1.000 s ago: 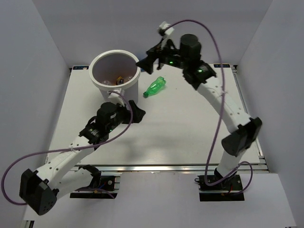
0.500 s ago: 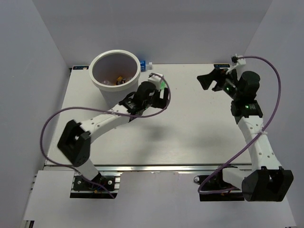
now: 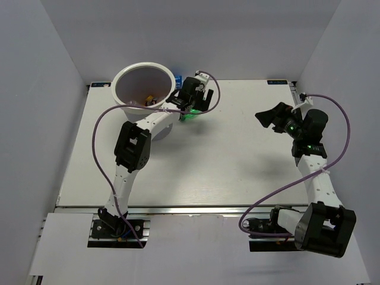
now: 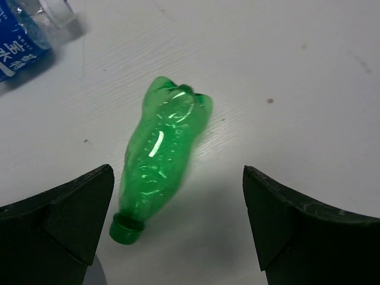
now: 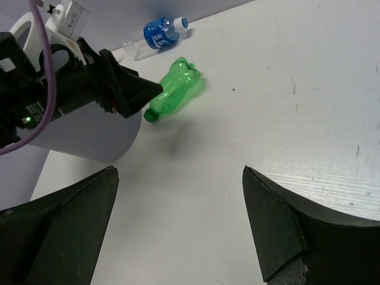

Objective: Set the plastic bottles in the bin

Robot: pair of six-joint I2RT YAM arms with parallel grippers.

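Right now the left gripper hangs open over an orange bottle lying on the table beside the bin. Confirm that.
Wrong in one respect: it is a green bottle, not an orange one. The left wrist view shows the left gripper open over it as it lies on the table beside the bin.

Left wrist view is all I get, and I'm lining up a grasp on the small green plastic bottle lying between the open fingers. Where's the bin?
Observer: The large white round plastic bin stands just left of the left gripper, near the table's far left corner.
Operator: Anything in it?
Observer: Yes, small things at the bottom, one orange item among them.
Operator: Right arm nearby?
Observer: No, the right gripper hangs open far off on the right side.
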